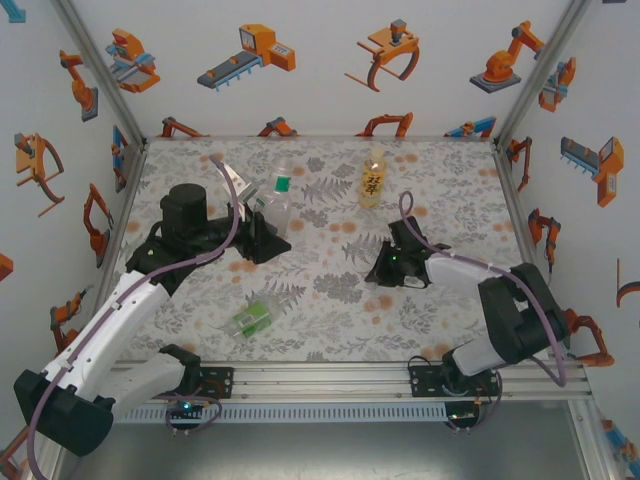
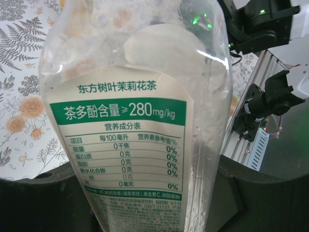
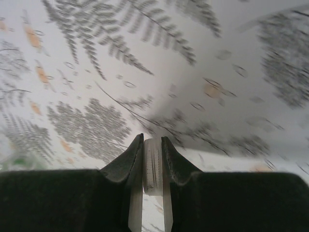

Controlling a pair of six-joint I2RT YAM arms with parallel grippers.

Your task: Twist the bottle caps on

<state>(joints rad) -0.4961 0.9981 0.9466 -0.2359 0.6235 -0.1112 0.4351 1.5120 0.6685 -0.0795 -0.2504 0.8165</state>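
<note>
My left gripper [image 1: 260, 222] is shut on the white-labelled bottle [image 1: 277, 200] and holds it upright at the back left of the table. In the left wrist view this bottle [image 2: 130, 125] stands between the dark fingers [image 2: 227, 198] of the left gripper [image 2: 145, 203]. The amber-yellow bottle [image 1: 373, 178] stands upright at the back centre. The green-labelled bottle [image 1: 252, 318] lies on its side near the front. My right gripper [image 1: 384, 272] hangs low over the table's middle. In the right wrist view, the right gripper [image 3: 153, 145] is shut on a white ribbed bottle cap [image 3: 153, 166], pinched edge-on.
The floral table cover [image 1: 330, 290] is enclosed by white walls [image 1: 330, 70] printed with orange robot pictures. An aluminium rail [image 1: 320, 378] carrying both arm bases runs along the near edge. The rail [image 2: 253, 140] and dark arm hardware [image 2: 263, 21] show beyond the held bottle.
</note>
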